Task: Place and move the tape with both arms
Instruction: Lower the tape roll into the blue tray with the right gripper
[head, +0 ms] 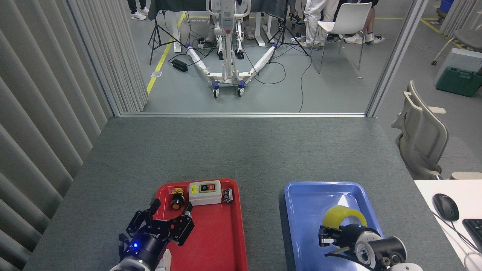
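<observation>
Half the tape (344, 215) hides behind the right tool (333, 237).

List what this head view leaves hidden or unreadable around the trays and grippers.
- Tape: lower half hidden behind the right gripper; grip unclear.
- Right gripper: end-on, fingers partly hidden.
- White part on the red tray: behind the left gripper, cut by the bottom edge.
- Switch box labels: too small.
</observation>
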`<state>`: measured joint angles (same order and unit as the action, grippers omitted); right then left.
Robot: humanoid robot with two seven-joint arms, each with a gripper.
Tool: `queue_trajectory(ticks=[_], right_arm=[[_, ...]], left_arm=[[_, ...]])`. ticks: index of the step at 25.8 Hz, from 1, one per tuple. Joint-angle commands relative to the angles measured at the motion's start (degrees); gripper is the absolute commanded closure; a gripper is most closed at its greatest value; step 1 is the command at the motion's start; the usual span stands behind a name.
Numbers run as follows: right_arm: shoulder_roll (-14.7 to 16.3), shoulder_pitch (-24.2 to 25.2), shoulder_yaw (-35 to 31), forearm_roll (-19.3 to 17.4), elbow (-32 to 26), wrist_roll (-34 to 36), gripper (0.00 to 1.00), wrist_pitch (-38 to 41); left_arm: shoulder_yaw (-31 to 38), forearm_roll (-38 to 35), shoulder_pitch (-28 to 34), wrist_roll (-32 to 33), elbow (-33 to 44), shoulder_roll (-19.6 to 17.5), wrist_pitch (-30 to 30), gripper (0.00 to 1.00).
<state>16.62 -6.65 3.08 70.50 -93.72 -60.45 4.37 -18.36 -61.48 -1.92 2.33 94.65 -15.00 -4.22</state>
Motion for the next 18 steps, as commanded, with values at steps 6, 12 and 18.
queue_trajectory(ticks=[6, 12, 18], right_arm=[[-0.4, -1.1, 1.0, 0.5, 2.7, -3.7, 1.0, -4.0], [-0.1, -0.9, 0.8, 0.8, 2.7, -3.3, 0.56, -4.1], [-0.1, -0.2, 0.8, 0.9, 2.7, -2.8, 0.0, -5.1]], left_arm=[[7.7, -18.9, 0.1, -0.2, -4.8, 5.9, -0.4, 0.02], [8.7, -18.9, 0.1, -1.2, -4.9, 5.4, -0.3, 0.01], [8.4, -18.9, 0.6, -3.2, -5.0, 5.6, 1.0, 0.01]])
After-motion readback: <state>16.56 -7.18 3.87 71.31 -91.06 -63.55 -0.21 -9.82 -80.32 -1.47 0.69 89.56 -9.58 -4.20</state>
